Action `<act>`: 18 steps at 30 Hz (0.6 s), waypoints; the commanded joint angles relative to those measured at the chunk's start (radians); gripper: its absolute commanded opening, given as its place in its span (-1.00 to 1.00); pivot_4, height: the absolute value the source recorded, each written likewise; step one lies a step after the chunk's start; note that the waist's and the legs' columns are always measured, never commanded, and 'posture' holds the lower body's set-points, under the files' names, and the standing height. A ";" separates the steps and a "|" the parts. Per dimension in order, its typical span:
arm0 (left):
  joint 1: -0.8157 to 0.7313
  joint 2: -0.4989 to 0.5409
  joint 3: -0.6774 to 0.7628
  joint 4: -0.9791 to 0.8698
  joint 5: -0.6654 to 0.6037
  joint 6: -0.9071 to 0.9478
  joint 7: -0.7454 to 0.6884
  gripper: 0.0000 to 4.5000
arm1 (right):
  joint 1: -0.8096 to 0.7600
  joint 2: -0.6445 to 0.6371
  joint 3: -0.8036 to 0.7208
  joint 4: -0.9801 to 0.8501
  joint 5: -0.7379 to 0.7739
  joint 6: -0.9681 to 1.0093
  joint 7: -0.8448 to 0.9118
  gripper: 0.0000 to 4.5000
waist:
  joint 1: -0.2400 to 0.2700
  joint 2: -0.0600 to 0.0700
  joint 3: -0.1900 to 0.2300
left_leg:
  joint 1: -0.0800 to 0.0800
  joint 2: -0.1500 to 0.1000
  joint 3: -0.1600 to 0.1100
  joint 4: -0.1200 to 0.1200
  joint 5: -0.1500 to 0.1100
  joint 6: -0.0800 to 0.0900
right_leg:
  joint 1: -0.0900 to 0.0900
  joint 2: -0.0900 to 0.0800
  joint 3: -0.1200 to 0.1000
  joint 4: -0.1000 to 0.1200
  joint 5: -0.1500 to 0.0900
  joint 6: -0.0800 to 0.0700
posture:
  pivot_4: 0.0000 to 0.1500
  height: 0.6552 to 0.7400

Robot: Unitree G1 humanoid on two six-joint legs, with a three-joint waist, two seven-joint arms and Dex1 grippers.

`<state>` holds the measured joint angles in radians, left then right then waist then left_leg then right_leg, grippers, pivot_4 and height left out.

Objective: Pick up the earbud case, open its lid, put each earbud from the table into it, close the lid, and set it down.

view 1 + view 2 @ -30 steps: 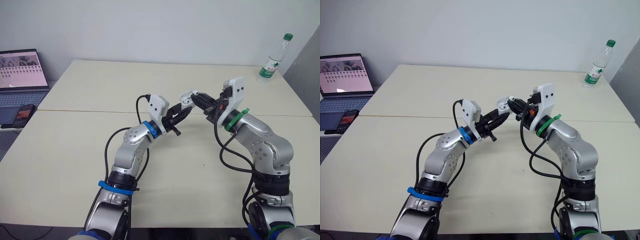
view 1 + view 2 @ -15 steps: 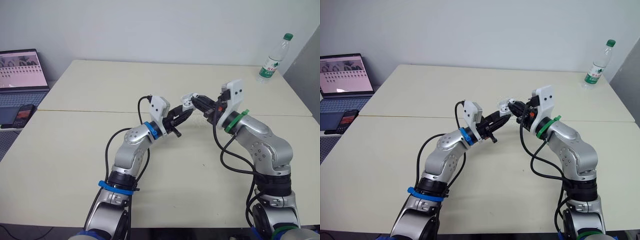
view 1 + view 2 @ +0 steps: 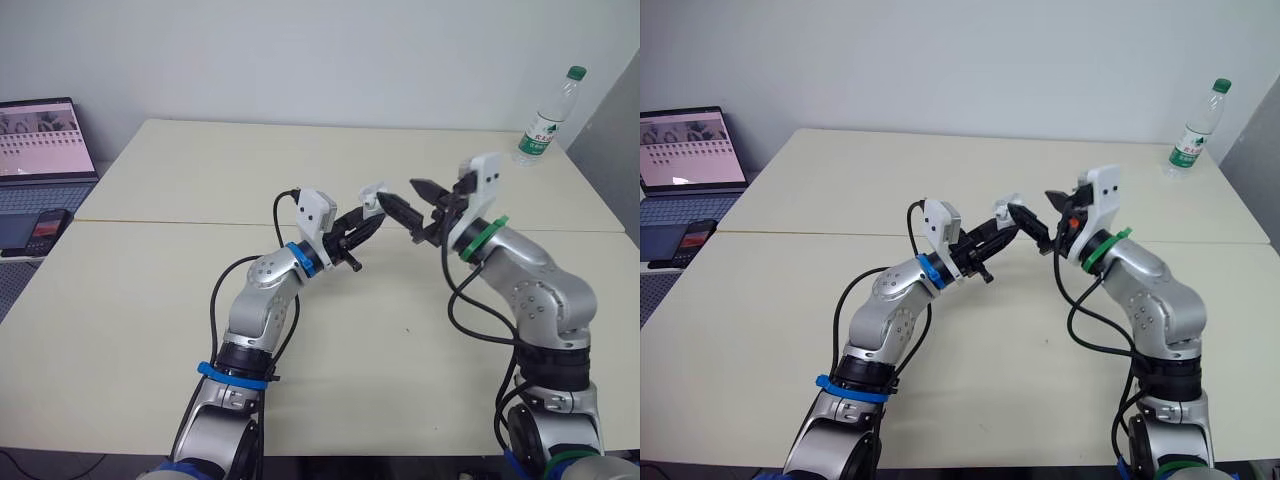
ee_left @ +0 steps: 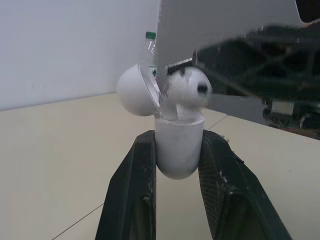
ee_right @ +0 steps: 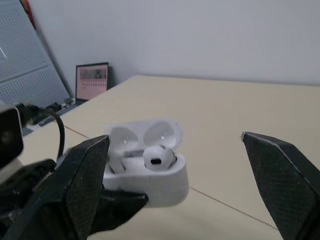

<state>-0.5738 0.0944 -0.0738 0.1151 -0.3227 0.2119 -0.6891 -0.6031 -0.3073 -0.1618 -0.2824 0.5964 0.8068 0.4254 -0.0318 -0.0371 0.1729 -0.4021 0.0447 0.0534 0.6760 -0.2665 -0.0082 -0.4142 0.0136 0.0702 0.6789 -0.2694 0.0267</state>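
Note:
My left gripper is shut on the body of the white earbud case, holding it up over the middle of the table. The lid stands hinged open. A white earbud sits in the case, its head poking out of the top. My right gripper is open wide just right of the case, one finger reaching close beside its open top, and nothing lies between its fingers. In the left wrist view both black fingers clamp the case from either side.
A water bottle stands at the table's far right corner. An open laptop and a phone lie off the table's left side. The cream table has a seam running across its middle.
My right gripper has opened from nearly shut, letting go of the earbud in the case, and has drawn back a little to the right. The left gripper keeps its hold.

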 commanded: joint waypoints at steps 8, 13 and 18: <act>0.013 0.004 0.020 -0.067 -0.144 0.069 -0.090 -0.65 | -0.084 -0.198 -0.122 0.128 0.145 0.085 0.128 0.56 | 0.000 0.000 0.000 | 0.000 0.000 0.001 0.000 0.000 0.000 | 0.000 0.000 0.000 -0.001 0.000 0.000 | 1.00 0.91; 0.009 0.051 0.001 -0.067 -0.152 0.106 -0.145 -0.65 | -0.074 -0.256 -0.073 0.116 0.131 0.072 0.194 -0.29 | -0.002 0.000 0.000 | 0.000 0.001 0.001 -0.002 0.000 0.000 | -0.002 0.001 0.001 -0.001 0.000 0.000 | 1.00 0.91; -0.001 0.064 -0.002 -0.055 -0.147 0.108 -0.154 -0.65 | -0.065 -0.280 0.008 0.025 0.088 0.023 0.222 -0.98 | -0.002 0.001 0.000 | 0.000 0.001 0.002 -0.002 0.000 0.000 | -0.002 0.001 0.001 -0.001 0.000 0.000 | 1.00 0.91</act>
<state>-0.5523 0.1615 -0.0742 0.0848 -0.4623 0.3254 -0.8364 -0.6555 -0.5786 -0.1606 -0.1895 0.6862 0.8592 0.6376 -0.0334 -0.0365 0.1733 -0.4025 0.0453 0.0559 0.6739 -0.2666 -0.0080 -0.4164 0.0143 0.0709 0.6783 -0.2696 0.0269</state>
